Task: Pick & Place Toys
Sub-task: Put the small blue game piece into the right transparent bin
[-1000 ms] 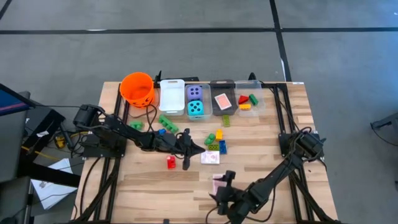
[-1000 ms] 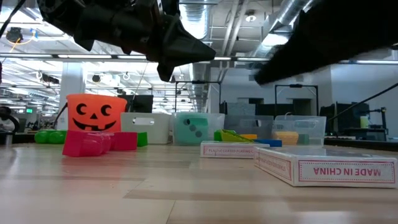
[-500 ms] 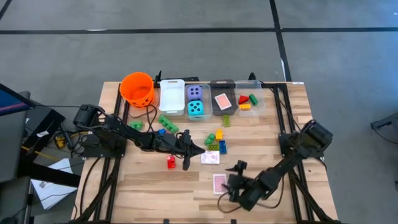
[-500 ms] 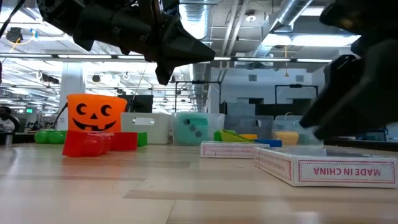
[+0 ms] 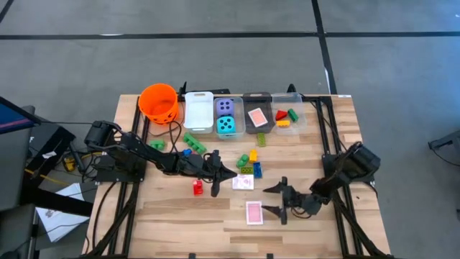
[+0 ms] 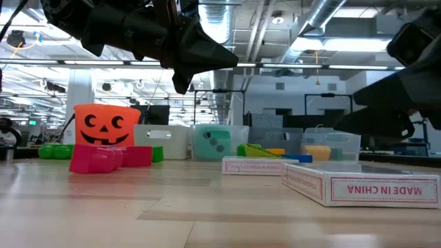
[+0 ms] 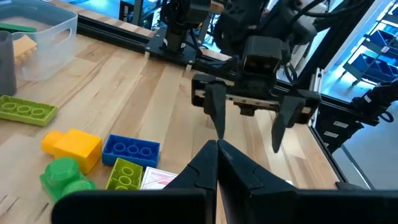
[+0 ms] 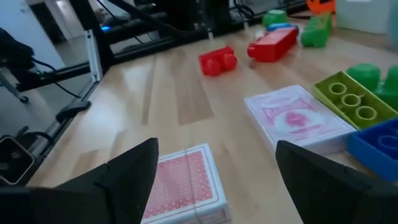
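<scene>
Two pink-backed card decks lie flat on the table: one [image 5: 243, 182] mid-table, one [image 5: 254, 212] nearer the front edge, also in the right wrist view [image 8: 186, 180]. My right gripper [image 5: 267, 201] stands open and low, just right of the nearer deck, pointing toward the table's left; nothing is between its fingers [image 8: 134, 165]. My left gripper [image 5: 231, 173] is shut and empty above the table, just left of the mid-table deck. A red brick [image 5: 198, 188] lies below it. Green, yellow and blue bricks [image 5: 251, 162] lie grouped mid-table.
Along the far edge stand an orange pumpkin bucket [image 5: 159, 102], a white bin [image 5: 199, 111] and clear bins holding two dice [image 5: 226, 117], a card deck [image 5: 257, 117] and bricks [image 5: 285, 117]. More green and blue bricks [image 5: 190, 144] lie left of centre.
My right gripper has drawn back from over the nearer card deck toward the table's right, sunk lower and tipped from a downward slant to nearly level, staying open. The deck has stayed where it lay.
</scene>
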Motion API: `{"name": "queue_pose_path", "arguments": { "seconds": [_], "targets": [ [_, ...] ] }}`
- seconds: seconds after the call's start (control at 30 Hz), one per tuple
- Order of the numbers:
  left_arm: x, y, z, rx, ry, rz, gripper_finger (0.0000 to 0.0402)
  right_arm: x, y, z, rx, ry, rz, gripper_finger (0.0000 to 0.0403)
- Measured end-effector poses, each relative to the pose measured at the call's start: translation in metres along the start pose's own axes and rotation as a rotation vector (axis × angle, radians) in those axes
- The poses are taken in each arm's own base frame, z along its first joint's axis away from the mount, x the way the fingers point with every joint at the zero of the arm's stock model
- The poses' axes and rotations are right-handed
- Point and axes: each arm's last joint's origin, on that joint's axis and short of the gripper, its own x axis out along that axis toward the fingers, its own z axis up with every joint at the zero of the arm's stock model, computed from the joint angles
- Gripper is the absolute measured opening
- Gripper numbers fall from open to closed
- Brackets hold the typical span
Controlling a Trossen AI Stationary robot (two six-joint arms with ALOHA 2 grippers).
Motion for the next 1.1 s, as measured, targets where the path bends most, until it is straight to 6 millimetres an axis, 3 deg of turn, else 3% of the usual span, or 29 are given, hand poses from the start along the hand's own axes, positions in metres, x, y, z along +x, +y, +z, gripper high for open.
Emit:
{"name": "queue_pose_path", "arguments": {
  "seconds": [0.27, 0.53, 1.1],
  "targets": [
    [0.000, 0.000, 0.000, 0.002, 0.003, 0.001, 0.0000, 0.019, 0.005, -0.019, -0.031, -0.005, -0.015, 0.0317],
    [0.000, 0.001, -0.002, 0.005, 0.023, 0.010, 0.0000, 0.033, 0.010, -0.014, -0.074, -0.032, -0.033, 0.0317],
    [0.000, 0.001, -0.004, 0.007, 0.036, 0.016, 0.0000, 0.037, 0.005, -0.013, -0.083, -0.032, -0.058, 0.0317]
  ]
}}
